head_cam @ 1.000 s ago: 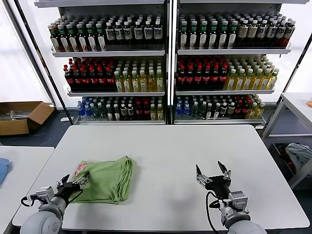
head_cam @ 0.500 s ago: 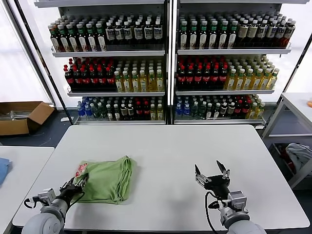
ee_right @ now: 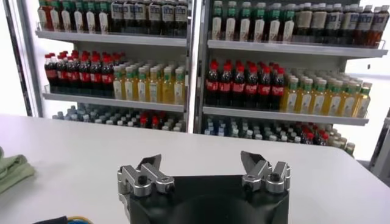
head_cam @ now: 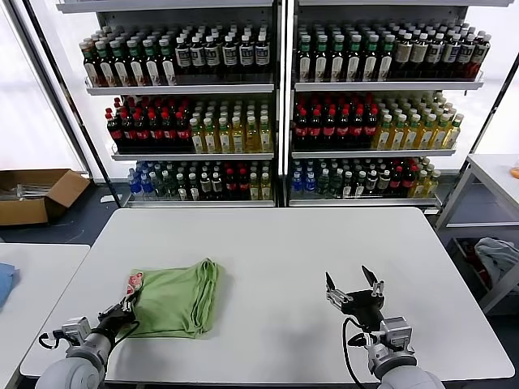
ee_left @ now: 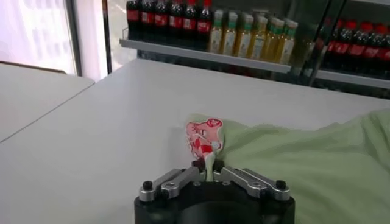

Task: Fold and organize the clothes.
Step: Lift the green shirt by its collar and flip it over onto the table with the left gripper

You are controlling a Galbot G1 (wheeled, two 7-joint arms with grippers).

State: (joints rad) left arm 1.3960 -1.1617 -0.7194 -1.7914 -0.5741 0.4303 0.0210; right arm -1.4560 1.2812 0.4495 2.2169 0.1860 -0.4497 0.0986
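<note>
The left gripper [ee_left: 209,172] sits low over the white table [ee_left: 103,131], its two fingers [ee_left: 172,180] drawn together and pinching the left edge of the green shirt [ee_left: 286,161]. The pinched fabric rises in a narrow fold between the fingertips. Just above the grip a flap is turned up, showing a red-and-white print [ee_left: 204,136]. The rest of the shirt lies flat on the table, spreading away to one side, with soft creases across it. Beyond the table edge stands a shelf [ee_left: 207,53] carrying rows of bottles [ee_left: 244,33], dark ones and yellow ones. A second pale tabletop [ee_left: 33,85] is visible off to the side, separated by a gap.
</note>
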